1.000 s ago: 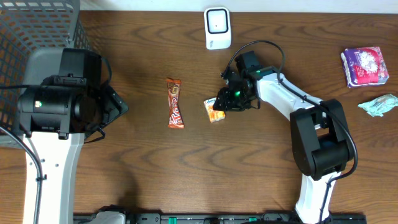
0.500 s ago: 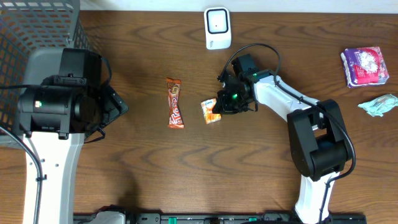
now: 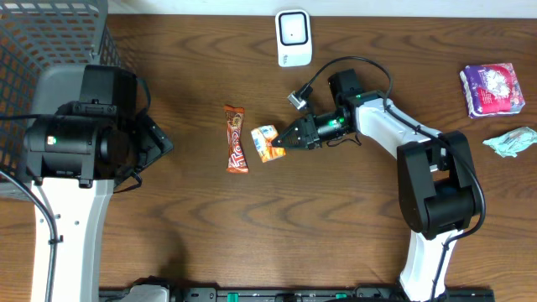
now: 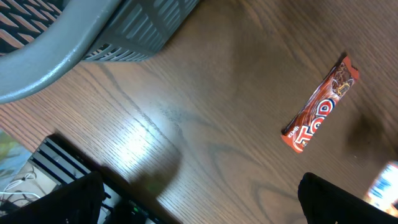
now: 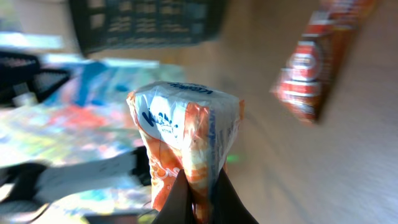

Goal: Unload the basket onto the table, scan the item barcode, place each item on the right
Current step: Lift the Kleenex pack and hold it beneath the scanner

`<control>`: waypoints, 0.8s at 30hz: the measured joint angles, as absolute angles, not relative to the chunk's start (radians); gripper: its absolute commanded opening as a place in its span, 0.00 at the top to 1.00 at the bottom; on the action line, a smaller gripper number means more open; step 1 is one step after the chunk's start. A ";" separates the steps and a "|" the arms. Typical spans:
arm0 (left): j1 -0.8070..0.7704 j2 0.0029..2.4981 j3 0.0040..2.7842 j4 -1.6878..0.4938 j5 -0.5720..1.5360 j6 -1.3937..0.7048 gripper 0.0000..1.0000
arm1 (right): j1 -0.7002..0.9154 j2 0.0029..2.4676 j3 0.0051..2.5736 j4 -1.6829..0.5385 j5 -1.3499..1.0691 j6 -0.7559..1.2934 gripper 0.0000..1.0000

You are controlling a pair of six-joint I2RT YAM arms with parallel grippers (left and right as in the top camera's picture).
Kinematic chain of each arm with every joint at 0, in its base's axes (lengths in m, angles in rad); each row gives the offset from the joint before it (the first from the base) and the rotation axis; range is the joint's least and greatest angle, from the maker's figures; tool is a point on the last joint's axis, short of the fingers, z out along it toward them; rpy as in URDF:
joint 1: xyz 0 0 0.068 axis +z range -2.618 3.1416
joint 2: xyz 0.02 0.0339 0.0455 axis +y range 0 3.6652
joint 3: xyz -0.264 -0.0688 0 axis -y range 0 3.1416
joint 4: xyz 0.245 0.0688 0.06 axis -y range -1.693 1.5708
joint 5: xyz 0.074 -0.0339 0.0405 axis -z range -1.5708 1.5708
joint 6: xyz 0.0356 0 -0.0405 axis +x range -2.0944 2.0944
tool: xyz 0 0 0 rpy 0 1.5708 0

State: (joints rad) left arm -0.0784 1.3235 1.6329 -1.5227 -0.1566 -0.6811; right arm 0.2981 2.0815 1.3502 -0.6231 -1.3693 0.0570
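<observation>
Snack packet (image 3: 265, 143) hangs in right end effector (image 3: 280, 143) over wood-grain table (image 3: 193, 226).

The packet (image 4: 387, 182) is blurred and cropped at the left wrist view's edge.

Dark wood-grain table (image 3: 193, 226), soft glare (image 4: 144, 134) on its top — pale strip (image 3: 419, 5) beyond

Left end effector (image 3: 162, 143) spread wide; right end effector (image 3: 282, 144) clamped
</observation>
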 measured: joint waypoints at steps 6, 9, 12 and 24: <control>-0.078 1.324 1.633 -1.523 -0.157 -0.681 0.01 | 0.299 2.082 1.350 -0.623 -1.482 0.035 0.99; -0.078 1.324 1.633 -1.523 -0.157 -0.681 0.01 | 0.299 2.082 1.350 -0.623 -1.504 0.032 0.99; -0.078 1.324 1.633 -1.523 -0.157 -0.681 0.01 | 0.299 2.082 1.350 -0.623 -1.514 0.032 0.99; -0.078 1.324 1.633 -1.523 -0.157 -0.681 0.01 | 0.299 2.082 1.350 -0.622 -1.524 0.032 0.99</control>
